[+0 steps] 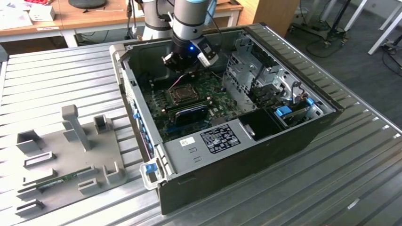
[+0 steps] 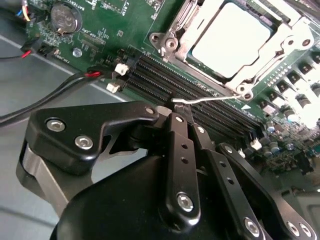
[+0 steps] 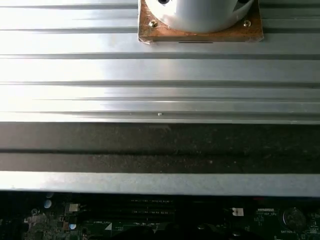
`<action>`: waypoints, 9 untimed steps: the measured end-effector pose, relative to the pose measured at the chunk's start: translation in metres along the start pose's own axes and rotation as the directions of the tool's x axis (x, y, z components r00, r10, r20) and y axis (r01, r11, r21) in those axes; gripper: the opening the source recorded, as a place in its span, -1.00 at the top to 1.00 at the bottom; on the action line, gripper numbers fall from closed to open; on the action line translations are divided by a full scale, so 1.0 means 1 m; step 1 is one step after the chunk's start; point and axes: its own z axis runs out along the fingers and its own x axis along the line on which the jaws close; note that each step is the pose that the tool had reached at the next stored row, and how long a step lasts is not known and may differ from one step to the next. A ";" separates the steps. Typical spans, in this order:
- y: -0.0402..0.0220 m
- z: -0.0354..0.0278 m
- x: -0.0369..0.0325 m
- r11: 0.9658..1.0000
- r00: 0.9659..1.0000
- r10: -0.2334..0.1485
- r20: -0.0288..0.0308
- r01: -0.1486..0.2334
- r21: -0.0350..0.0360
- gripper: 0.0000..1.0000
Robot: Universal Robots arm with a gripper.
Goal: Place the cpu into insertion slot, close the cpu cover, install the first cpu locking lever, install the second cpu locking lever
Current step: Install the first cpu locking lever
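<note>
Inside the open computer case (image 1: 301, 136) lying on the ribbed metal counter (image 1: 56, 75), the gripper (image 1: 186, 70) hangs low over the green board, just beside the insertion slot (image 1: 182, 94). In the second wrist view the cpu (image 2: 231, 39) sits in that slot with the cpu cover (image 2: 295, 37) lying flat around it. The gripper (image 2: 182, 114) is clenched, its tips at the hooked end of a thin wire locking lever (image 2: 210, 100) (whether they actually pinch it, I cannot tell) above the black memory slots (image 2: 165, 80).
</note>
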 end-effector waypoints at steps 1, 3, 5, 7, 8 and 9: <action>0.0004 -0.0017 -0.0001 1.000 1.000 0.000 0.000 0.000 0.000 0.80; 0.0009 -0.0036 -0.0001 1.000 1.000 0.000 0.000 0.000 0.000 0.80; 0.0009 -0.0035 -0.0001 1.000 1.000 0.000 0.000 0.000 0.000 0.80; 0.0009 -0.0035 0.0001 1.000 1.000 0.000 0.000 0.000 0.000 0.80; 0.0011 -0.0035 0.0009 1.000 1.000 0.000 0.001 0.000 0.000 0.80; 0.0015 -0.0034 0.0020 1.000 1.000 0.000 0.001 0.000 0.000 0.80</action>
